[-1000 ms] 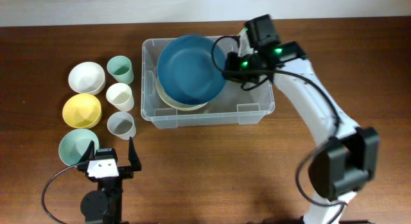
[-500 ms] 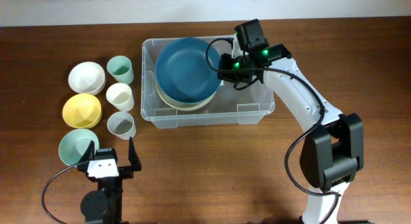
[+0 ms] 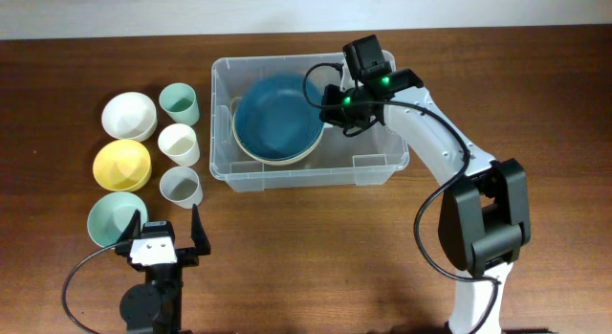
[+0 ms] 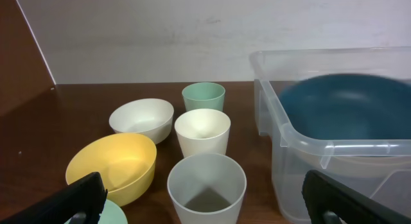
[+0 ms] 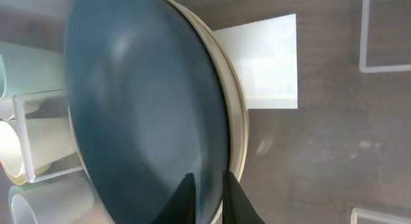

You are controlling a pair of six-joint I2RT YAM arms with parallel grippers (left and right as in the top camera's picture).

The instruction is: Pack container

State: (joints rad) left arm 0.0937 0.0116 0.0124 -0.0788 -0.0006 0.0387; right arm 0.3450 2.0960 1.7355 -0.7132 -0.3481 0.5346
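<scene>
Right gripper (image 5: 207, 180) reaches down into the container (image 3: 382, 154) from its far right side, its two fingers (image 5: 232, 195) set narrow and pinched on the right rim of a blue plate (image 3: 277, 117). That plate lies inside the container on top of a cream plate (image 3: 304, 154), whose edge shows just beneath it. In the right wrist view a white label (image 5: 263, 63) on the container's bottom shows beside the two stacked plates.

The container sits on the counter (image 3: 535, 104) toward the far middle, with its left half filled by the plates and its right half bare around the gripper.

Left gripper (image 3: 165, 227) is held above the near left of the counter, well apart from the container, its jaws spread wide and holding nothing. Between it and the container's left wall stand a green cup (image 3: 179, 103), a cream cup (image 3: 178, 143) and a grey cup (image 3: 180, 187) in a row, with a white bowl (image 3: 129, 115), a yellow bowl (image 3: 121, 165) and a pale green bowl (image 3: 115, 219) further left.
</scene>
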